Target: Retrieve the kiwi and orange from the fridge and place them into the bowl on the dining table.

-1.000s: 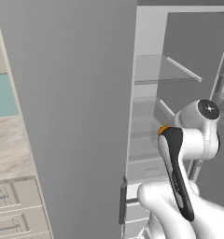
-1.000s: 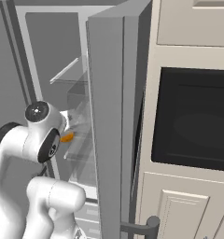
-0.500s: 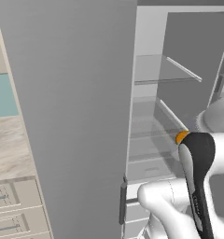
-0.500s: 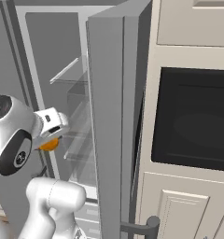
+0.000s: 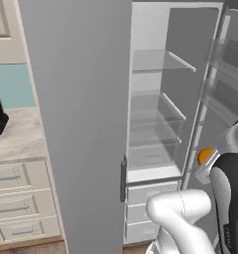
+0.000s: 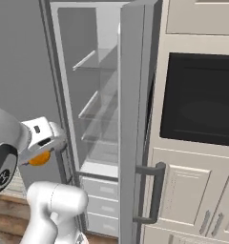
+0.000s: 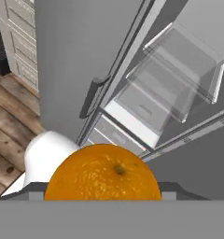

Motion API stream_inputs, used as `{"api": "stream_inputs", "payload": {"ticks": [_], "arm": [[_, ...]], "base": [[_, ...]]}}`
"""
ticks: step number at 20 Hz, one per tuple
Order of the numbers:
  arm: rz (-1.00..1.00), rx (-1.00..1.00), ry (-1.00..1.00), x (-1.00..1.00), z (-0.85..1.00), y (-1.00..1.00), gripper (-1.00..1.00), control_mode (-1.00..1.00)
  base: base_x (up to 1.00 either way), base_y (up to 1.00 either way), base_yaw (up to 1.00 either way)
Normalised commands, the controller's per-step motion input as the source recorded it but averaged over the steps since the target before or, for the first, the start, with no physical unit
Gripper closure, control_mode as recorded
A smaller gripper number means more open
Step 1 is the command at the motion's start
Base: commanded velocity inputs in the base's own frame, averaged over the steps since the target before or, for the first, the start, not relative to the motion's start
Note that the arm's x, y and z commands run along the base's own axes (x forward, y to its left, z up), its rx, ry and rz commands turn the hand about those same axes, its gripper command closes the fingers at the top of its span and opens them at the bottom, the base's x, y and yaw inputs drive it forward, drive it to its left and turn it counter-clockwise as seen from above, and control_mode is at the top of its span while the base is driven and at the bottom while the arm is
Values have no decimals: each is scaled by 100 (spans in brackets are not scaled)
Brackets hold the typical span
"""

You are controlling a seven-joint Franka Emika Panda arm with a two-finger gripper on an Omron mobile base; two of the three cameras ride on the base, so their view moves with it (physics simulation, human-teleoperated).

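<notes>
My gripper (image 6: 42,153) is shut on the orange (image 6: 39,159), a bright orange ball. It is held in the air just outside the open fridge (image 6: 102,119), level with the lower shelves. From the left base, the orange (image 5: 206,155) peeks out beside my dark forearm, in front of the fridge (image 5: 155,124) and its white inside. Along the hand, the orange (image 7: 102,173) sits large at the bottom between the fingers, with the fridge's (image 7: 76,56) grey door and glass bins beyond. The kiwi, the bowl and the dining table are out of view.
Only the right grey fridge door stands open: the left door (image 5: 81,99) is wide and close, and the right door (image 6: 133,105) has a long handle. A built-in oven (image 6: 200,100) and cream cabinets flank the fridge. Drawers (image 5: 19,198) sit at the left over a wooden floor (image 7: 11,121).
The arm has drawn the orange out of the fridge shelves and back toward the base. The whole picture has shifted a little, so the cameras have moved.
</notes>
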Motion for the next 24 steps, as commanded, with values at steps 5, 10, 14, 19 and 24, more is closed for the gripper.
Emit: {"api": "stream_inputs", "payload": {"ticks": [5,10,14,19,24], "arm": [[0,0,0,0,0,0,100,100],[0,0,0,0,0,0,100,100],[0,0,0,0,0,0,100,100],[0,0,0,0,0,0,100,100],[0,0,0,0,0,0,100,100]], "base": [[-87,46,44],[-22,68,82],[0,23,100],[0,16,100],[0,26,100]]}}
